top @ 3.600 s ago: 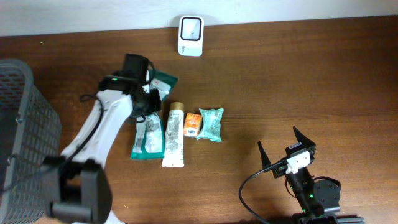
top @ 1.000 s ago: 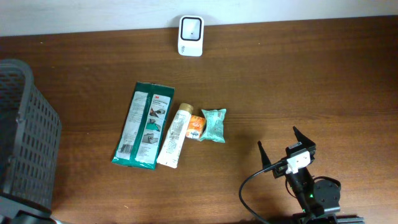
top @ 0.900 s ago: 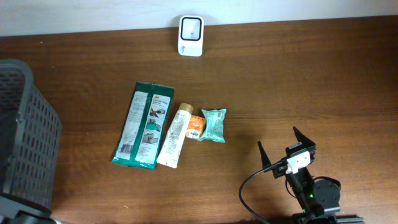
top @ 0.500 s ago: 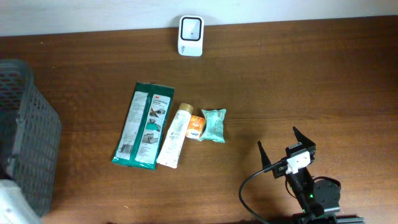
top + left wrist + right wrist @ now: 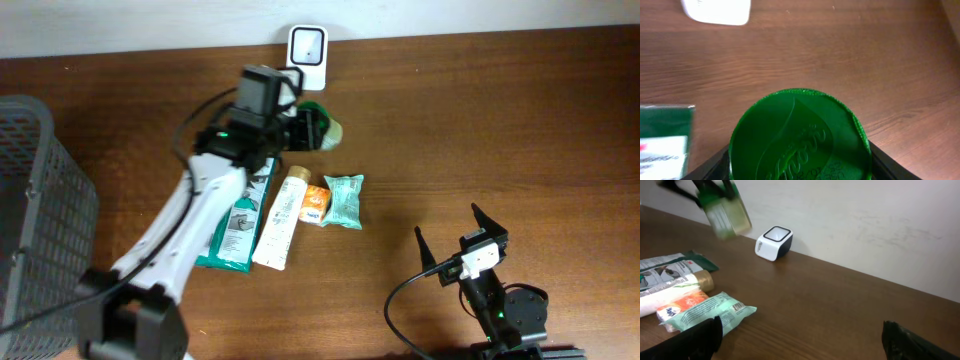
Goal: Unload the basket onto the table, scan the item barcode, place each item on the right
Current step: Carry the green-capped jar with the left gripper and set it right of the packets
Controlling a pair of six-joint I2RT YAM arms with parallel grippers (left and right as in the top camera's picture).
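Jar [image 5: 800,135] with a green embossed lid sits clamped in the left gripper [image 5: 312,128], whose dark fingers [image 5: 710,167] show at either side of the lid in the left wrist view. It is held off the desk [image 5: 520,110], lying roughly sideways in the overhead view with its pale body pointing away from the arm. The right wrist view shows it blurred but clearly in the air, green cap up and a translucent yellowish body below. Just beyond it, near the desk's far edge by the wall, stands the white scanner [image 5: 306,45] with its dark window facing up; jar and scanner are near each other but apart. Nearer the middle of the desk lie four things in a row, close side by side: a green packet [image 5: 235,215] partly covered by the left arm, a white tube [image 5: 280,215] with a tan cap, an orange sachet [image 5: 312,203] and a teal pouch [image 5: 343,198]. A dark mesh basket [image 5: 40,200] stands at the left edge. Well off to the lower right the right gripper [image 5: 447,222] waits over bare wood — jaws spread wide, holding nothing.
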